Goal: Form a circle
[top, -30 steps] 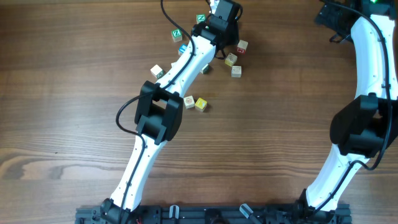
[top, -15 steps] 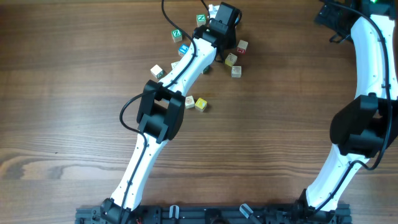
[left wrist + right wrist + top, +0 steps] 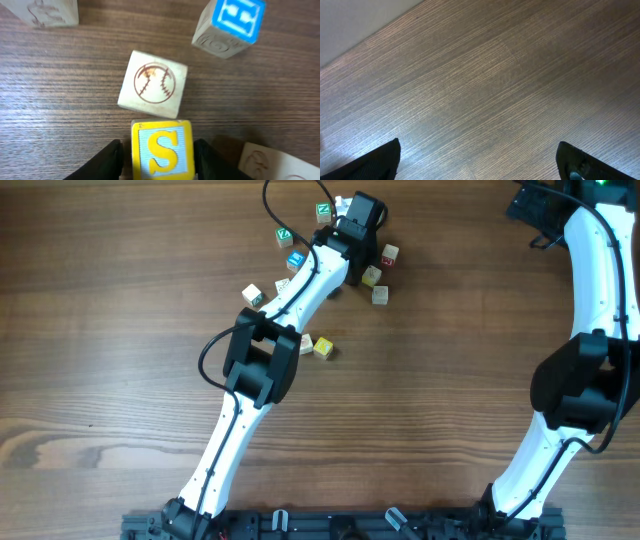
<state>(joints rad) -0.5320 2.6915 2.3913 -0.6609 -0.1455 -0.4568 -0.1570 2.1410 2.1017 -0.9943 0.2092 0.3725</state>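
Among the blocks (image 3: pixel 380 294), your left gripper (image 3: pixel 157 146) straddled the S block (image 3: pixel 161 152).
Half-open, hold unclear; right gripper (image 3: pixel 477 150) gaped empty.

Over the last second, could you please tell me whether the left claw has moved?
Yes; left claw lowered toward the table.

Wooden table (image 3: pixel 120 330), scattered letter blocks (image 3: pixel 322 348), perhaps ten

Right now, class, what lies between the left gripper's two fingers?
The yellow S block sits between the left gripper's fingers, seen in the left wrist view; whether they pinch it is unclear.
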